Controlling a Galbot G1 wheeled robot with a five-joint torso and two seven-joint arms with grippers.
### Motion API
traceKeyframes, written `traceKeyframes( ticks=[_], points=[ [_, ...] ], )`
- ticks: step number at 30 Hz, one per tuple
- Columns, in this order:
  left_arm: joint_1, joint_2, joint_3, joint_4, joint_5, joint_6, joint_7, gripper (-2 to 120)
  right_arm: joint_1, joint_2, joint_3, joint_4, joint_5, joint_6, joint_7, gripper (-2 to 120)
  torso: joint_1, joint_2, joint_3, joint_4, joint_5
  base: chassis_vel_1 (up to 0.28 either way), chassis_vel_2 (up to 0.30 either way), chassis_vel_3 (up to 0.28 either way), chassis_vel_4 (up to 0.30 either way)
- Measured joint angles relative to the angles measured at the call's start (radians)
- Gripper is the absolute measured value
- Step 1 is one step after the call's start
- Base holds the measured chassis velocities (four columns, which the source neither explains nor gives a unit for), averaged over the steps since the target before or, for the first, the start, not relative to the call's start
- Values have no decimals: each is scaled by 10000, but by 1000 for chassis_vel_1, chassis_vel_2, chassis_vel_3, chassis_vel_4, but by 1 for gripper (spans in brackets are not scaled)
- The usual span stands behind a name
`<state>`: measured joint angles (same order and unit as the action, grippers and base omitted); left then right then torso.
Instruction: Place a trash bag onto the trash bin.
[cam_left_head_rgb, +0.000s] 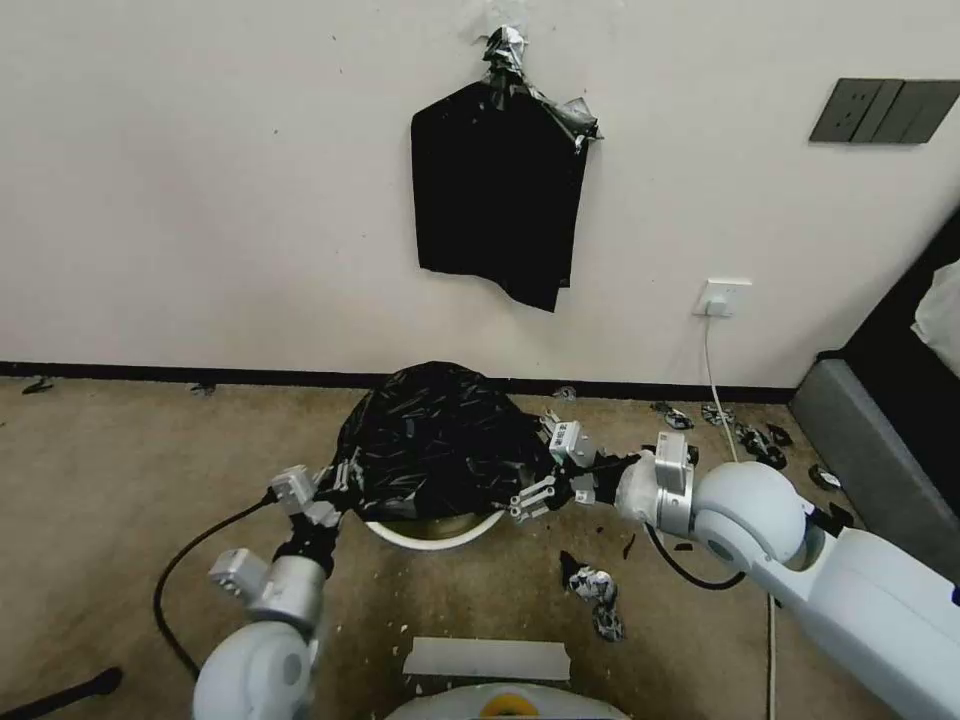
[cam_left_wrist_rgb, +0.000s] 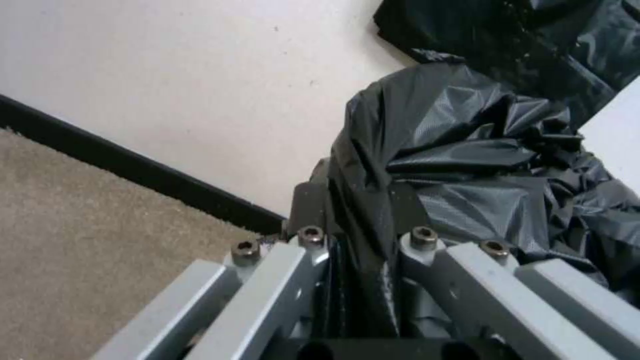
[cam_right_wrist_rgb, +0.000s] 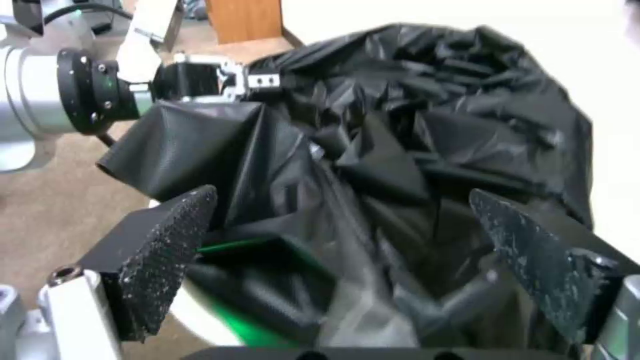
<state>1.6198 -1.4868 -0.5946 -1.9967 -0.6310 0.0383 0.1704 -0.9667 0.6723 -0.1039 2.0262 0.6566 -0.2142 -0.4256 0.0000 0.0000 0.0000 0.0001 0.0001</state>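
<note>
The crinkled black trash bag (cam_left_head_rgb: 435, 440) bulges in a dome over the cream-white trash bin (cam_left_head_rgb: 440, 533), of which just the near rim shows. My left gripper (cam_left_head_rgb: 340, 478) is at the bag's left edge, shut on a fold of the plastic (cam_left_wrist_rgb: 363, 210). At the bag's right edge is my right gripper (cam_left_head_rgb: 545, 462). Its dark pads (cam_right_wrist_rgb: 167, 240) stand wide apart, open, with loose bag film (cam_right_wrist_rgb: 373, 165) lying between them. The left gripper (cam_right_wrist_rgb: 200, 82) also appears across the bag in the right wrist view, above a bit of bin rim (cam_right_wrist_rgb: 183, 307).
A flat black bundle (cam_left_head_rgb: 500, 190) hangs taped on the wall above the bin. Torn black scraps (cam_left_head_rgb: 597, 592) litter the carpet at right. A white cable drops from a socket (cam_left_head_rgb: 722, 297). A grey cabinet (cam_left_head_rgb: 870, 450) stands far right, and a white strip (cam_left_head_rgb: 488, 658) lies near my base.
</note>
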Motion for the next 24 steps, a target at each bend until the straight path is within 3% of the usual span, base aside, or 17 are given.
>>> traceKeyframes(
  ticks=[11, 24],
  points=[
    [-122, 64, 92, 69, -51, 23, 5, 7, -574, -69, -13, -46, -128, 0, -263, 94, 0, 0, 0, -1, 0, 0, 0, 0, 0],
    [-134, 22, 133, 75, -59, 35, -18, 7, -739, -12, 34, -33, -223, 128, -376, 47, 0, 0, 0, -1, -1, 0, 0, 0, 0]
  ],
)
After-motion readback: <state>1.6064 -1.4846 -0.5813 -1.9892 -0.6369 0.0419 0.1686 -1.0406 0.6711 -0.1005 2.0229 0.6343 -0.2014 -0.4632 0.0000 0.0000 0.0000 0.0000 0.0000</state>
